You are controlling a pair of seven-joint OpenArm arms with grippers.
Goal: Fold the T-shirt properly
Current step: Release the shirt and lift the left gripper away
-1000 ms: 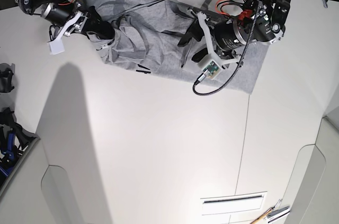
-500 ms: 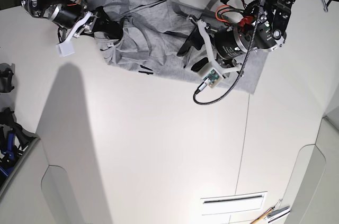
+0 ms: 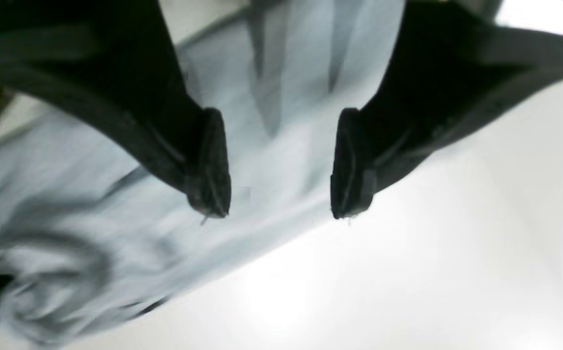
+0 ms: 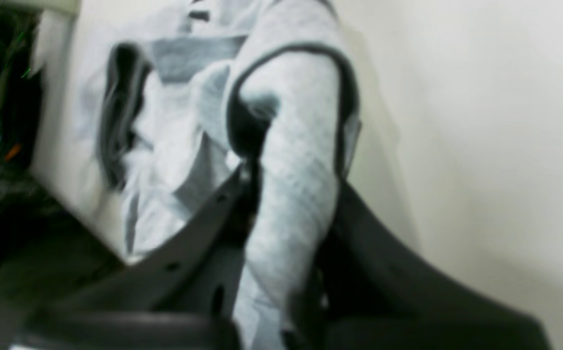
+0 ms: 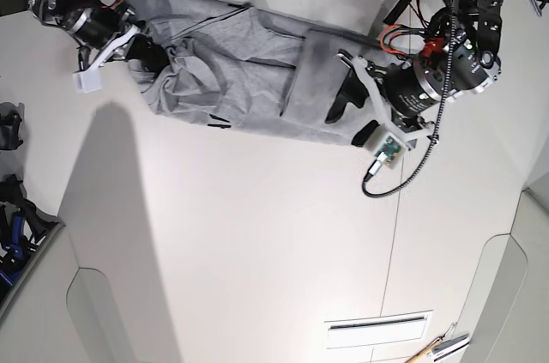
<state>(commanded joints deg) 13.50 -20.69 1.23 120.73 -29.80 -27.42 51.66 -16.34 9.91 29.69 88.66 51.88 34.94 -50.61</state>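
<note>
At the far left of the table [image 5: 257, 234], my right gripper [image 5: 146, 52] is clenched on a bunched fold of the T-shirt [image 5: 232, 71]. In the right wrist view that fold rises as a thick grey roll [image 4: 291, 160] straight out from between my two dark fingers [image 4: 369, 233], with a darker seam line curving round its top, and the cloth beyond it is heaped in loose ridges against the pale surface.

From there the T-shirt runs rightward as one long crumpled band along the far side of the table, creased and doubled over itself at the left end, flatter toward the middle, where a fold edge crosses it from far to near. A small black mark [image 5: 218, 121] shows at its near edge, left of centre; I cannot tell what it is.

At the right end of the band, my left gripper [image 5: 346, 99] hangs over the shirt's edge with its jaws spread and nothing between them. The left wrist view is blurred, yet it shows my two black fingertips [image 3: 208, 165] well apart, grey cloth [image 3: 272, 146] lying under and between them and bare white table just to their near side. I cannot tell from either view whether the tips touch the fabric.

A cable [image 5: 403, 170] loops from my left wrist out over the table, near the shirt's right end.
</note>
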